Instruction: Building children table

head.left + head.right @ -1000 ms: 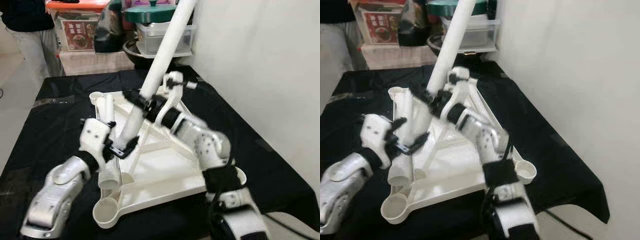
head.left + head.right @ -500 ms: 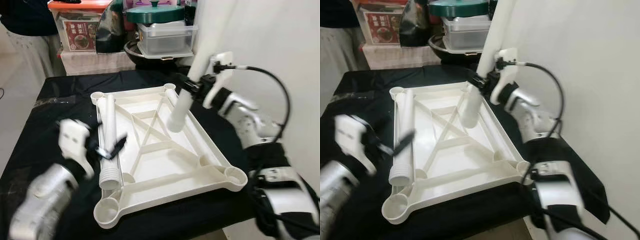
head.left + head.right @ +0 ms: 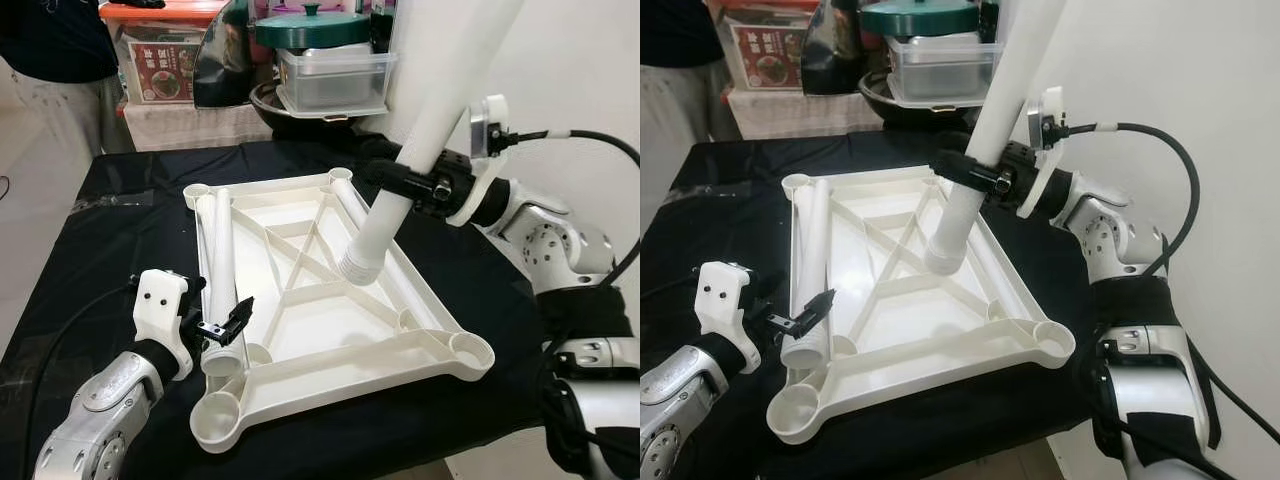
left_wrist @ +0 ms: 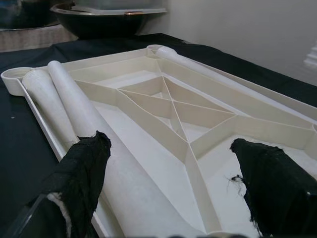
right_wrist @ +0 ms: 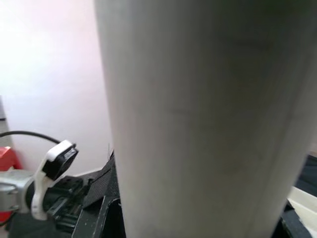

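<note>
Right gripper (image 3: 420, 185) clamped one white leg (image 3: 425, 135) above the upturned tabletop (image 3: 330, 330) — left gripper (image 3: 222, 325) spread, every socket seemingly unfilled.

A black cloth (image 3: 120, 240) is covering the worktop. A plain white wall (image 3: 570, 70) is running along its right edge. Beyond its far edge, storage boxes (image 3: 155, 55), a green-lidded pot (image 3: 305, 25) and a person (image 3: 60, 60) are standing.
</note>
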You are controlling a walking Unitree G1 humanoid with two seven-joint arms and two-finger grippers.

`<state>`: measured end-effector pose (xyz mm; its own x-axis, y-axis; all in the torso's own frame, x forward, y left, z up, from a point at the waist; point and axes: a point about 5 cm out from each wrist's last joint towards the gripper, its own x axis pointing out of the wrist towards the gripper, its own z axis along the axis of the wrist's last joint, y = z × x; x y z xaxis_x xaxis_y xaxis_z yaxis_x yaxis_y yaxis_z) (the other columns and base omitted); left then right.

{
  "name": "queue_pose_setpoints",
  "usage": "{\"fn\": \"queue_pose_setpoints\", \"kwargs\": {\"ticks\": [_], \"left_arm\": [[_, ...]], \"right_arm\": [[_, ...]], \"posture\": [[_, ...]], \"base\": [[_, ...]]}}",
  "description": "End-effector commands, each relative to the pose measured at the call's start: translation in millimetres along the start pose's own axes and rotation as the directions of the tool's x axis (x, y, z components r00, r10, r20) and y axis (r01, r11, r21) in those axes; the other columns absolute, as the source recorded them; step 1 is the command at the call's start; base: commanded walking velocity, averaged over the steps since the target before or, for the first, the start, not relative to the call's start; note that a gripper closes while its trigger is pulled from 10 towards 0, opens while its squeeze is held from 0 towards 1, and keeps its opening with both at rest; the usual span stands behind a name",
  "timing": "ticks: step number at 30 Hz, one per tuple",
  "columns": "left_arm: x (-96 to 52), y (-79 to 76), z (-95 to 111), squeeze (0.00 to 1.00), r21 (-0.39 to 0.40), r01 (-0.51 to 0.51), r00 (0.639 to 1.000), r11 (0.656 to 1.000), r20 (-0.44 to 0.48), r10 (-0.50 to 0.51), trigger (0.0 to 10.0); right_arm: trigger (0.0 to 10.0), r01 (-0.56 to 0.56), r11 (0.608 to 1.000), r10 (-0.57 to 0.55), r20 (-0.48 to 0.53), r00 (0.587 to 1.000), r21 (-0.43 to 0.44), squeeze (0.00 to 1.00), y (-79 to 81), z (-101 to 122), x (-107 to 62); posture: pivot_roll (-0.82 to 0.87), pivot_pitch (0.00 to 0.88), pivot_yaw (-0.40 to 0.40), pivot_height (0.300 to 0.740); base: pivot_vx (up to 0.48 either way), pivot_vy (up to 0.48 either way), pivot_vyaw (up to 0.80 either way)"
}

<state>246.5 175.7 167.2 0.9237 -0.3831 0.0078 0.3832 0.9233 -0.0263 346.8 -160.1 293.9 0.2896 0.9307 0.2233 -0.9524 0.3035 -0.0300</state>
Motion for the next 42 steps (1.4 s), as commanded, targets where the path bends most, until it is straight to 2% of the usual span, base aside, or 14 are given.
{"fn": "queue_pose_setpoints", "kwargs": {"ticks": [1,3,6,7,8,9,10,11,12,13,18,24,28,42], "left_arm": [[-2.0,-0.5,0,0.00,-0.009,-0.009,1.000,1.000,-0.002,0.009,10.0],[-2.1,-0.9,0,0.00,-0.012,-0.012,1.000,1.000,0.002,0.012,10.0],[-2.6,-1.9,-2,0.00,-0.019,-0.035,0.999,0.999,0.009,0.035,10.0],[-1.7,-2.6,-2,0.00,-0.014,-0.053,0.999,0.999,0.010,0.053,10.0],[-1.7,-2.6,-2,0.00,-0.014,-0.053,0.999,0.999,0.010,0.053,10.0],[-0.5,-4.4,-4,0.00,-0.011,-0.066,0.998,0.998,0.009,0.066,10.0],[0.4,-5.5,-5,0.00,-0.009,-0.074,0.997,0.997,0.009,0.075,10.0],[1.4,-7.7,-6,0.00,0.000,-0.079,0.997,0.997,0.007,0.079,10.0],[1.9,-9.1,-6,0.00,0.005,-0.079,0.997,0.997,0.006,0.079,10.0],[2.4,-11.0,-8,0.00,0.017,-0.077,0.997,0.997,-0.002,0.077,10.0],[4.1,-20.4,-13,0.00,0.065,-0.036,0.999,0.997,-0.017,0.037,10.0],[8.2,-22.7,-8,0.00,0.080,-0.026,1.000,0.996,0.014,0.025,10.0],[9.7,-22.7,-7,0.00,0.083,-0.028,0.999,0.996,0.021,0.026,10.0],[15.9,-22.8,-6,0.00,0.095,-0.026,0.999,0.995,0.037,0.022,10.0]], "right_arm": [[0.0,-0.015,1.000,0.015,-0.016,1.000,-0.004,0.00,0.4,-4,0.3],[0.0,-0.021,1.000,0.021,-0.021,1.000,-0.002,0.00,0.6,-5,0.3],[0.0,0.105,0.994,-0.107,-0.069,0.992,-0.031,0.00,-7.3,-15,7.8],[5.3,0.199,0.978,-0.203,-0.083,0.976,-0.059,0.00,-11.9,-20,13.0],[5.3,0.199,0.978,-0.203,-0.083,0.976,-0.059,0.00,-11.9,-20,13.0],[4.4,0.256,0.964,-0.261,-0.081,0.962,-0.075,0.00,-11.8,-27,19.1],[4.4,0.291,0.953,-0.297,-0.076,0.952,-0.083,0.00,-11.3,-31,23.3],[9.0,0.311,0.948,-0.315,-0.068,0.947,-0.065,0.00,-7.7,-35,29.0],[9.0,0.316,0.948,-0.318,-0.063,0.946,-0.049,0.00,-4.7,-38,32.2],[10.0,0.313,0.949,-0.315,-0.061,0.947,-0.038,0.00,-0.2,-41,35.8],[10.0,0.309,0.950,-0.308,-0.021,0.951,0.045,0.00,13.0,-50,45.7],[10.0,0.321,0.944,-0.324,0.024,0.946,0.074,0.00,21.1,-53,52.5],[10.0,0.326,0.942,-0.330,0.036,0.943,0.080,0.00,22.0,-53,53.2],[10.0,0.317,0.946,-0.322,0.068,0.944,0.068,0.00,26.5,-41,50.5]], "posture": [[0.00,0.000,-0.070,0.740],[0.00,0.000,-0.070,0.740],[0.00,0.000,-0.072,0.740],[0.01,0.000,-0.073,0.740],[0.01,0.000,-0.073,0.740],[0.01,0.000,-0.073,0.740],[0.01,0.000,-0.071,0.740],[0.01,0.000,-0.068,0.740],[0.01,0.000,-0.068,0.740],[0.01,0.000,-0.063,0.740],[0.01,0.000,-0.053,0.740],[0.01,0.000,-0.042,0.740],[0.01,0.000,-0.037,0.740],[0.01,0.000,-0.037,0.740]], "base": [[0.000,0.000,0.00],[0.000,0.000,0.00],[0.000,0.000,0.00],[0.000,0.000,0.00],[0.000,0.000,0.00],[0.000,0.000,0.00],[0.000,0.000,0.00],[0.000,0.000,0.00],[0.000,0.000,0.00],[0.000,0.000,0.00],[0.000,0.000,0.00],[0.000,0.000,0.00],[0.000,0.000,0.00],[0.000,-0.402,0.00]]}}
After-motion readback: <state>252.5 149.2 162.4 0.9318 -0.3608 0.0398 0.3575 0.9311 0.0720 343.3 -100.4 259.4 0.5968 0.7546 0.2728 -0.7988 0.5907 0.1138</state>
